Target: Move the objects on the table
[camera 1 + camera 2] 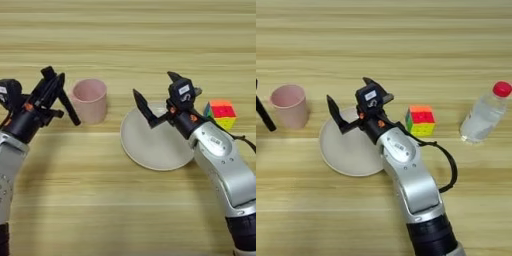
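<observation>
Two grippers up: my left gripper (59, 95), mid-left, clamps a slim black marker pen (68, 107) beside the pale pink tapered plastic cup (90, 100); my right gripper (156, 96) gapes empty over centre, small multicoloured puzzle cube (220, 114) right.

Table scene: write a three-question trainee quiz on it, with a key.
1. True or false: the puzzle cube lies on the plate.
2. What does the left gripper hold beside the pink cup? A puzzle cube; B marker pen; C plate.
3. Fill in: the right gripper hangs over the plate with its fingers ___.

Key: 1 false, the cube sits on the table to the right of the plate. 2 B. 3 open.
</observation>
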`<state>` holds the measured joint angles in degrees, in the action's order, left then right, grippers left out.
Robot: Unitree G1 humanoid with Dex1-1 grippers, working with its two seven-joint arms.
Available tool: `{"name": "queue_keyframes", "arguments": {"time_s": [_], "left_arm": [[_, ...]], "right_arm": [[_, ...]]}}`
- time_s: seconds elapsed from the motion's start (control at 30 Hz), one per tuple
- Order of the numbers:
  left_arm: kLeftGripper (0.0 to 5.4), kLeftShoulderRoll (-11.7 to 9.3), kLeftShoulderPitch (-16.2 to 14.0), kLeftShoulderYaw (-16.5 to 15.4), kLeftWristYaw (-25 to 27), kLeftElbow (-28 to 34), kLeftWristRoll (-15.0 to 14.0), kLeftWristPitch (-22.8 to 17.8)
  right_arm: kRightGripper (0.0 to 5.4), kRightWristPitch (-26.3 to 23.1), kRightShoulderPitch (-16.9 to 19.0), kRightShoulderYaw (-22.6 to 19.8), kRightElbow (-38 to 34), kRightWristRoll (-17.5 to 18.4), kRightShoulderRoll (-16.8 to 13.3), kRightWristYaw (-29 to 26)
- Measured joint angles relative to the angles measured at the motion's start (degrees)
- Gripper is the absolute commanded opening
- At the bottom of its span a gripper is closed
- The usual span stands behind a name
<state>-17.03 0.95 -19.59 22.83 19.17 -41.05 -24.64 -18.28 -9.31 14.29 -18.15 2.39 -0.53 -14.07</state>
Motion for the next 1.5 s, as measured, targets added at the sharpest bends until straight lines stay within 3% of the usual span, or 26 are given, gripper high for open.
{"name": "queue_keyframes", "arguments": {"time_s": [0.53, 1.0, 1.37, 1.5], "left_arm": [[0.97, -1.82, -1.13, -1.97, -0.81, -7.61, 0.79, 0.02], [0.97, -1.78, 2.69, 1.14, 0.93, -19.95, 4.84, 0.37], [0.97, -1.68, 7.16, 2.65, 2.73, -28.05, 7.60, 4.47], [0.97, -1.65, 8.43, 3.52, 2.58, -33.27, 10.98, 7.07]], "right_arm": [[5.40, -0.01, -0.93, -0.82, 0.53, 0.26, 0.66, 0.02], [5.40, -0.07, -1.04, -0.88, 0.61, 0.26, 0.86, 0.15], [5.40, -0.07, -1.07, -0.97, 0.67, 0.25, 0.88, 0.16], [5.40, -0.07, -1.09, -0.98, 0.72, 0.25, 0.89, 0.16]]}}
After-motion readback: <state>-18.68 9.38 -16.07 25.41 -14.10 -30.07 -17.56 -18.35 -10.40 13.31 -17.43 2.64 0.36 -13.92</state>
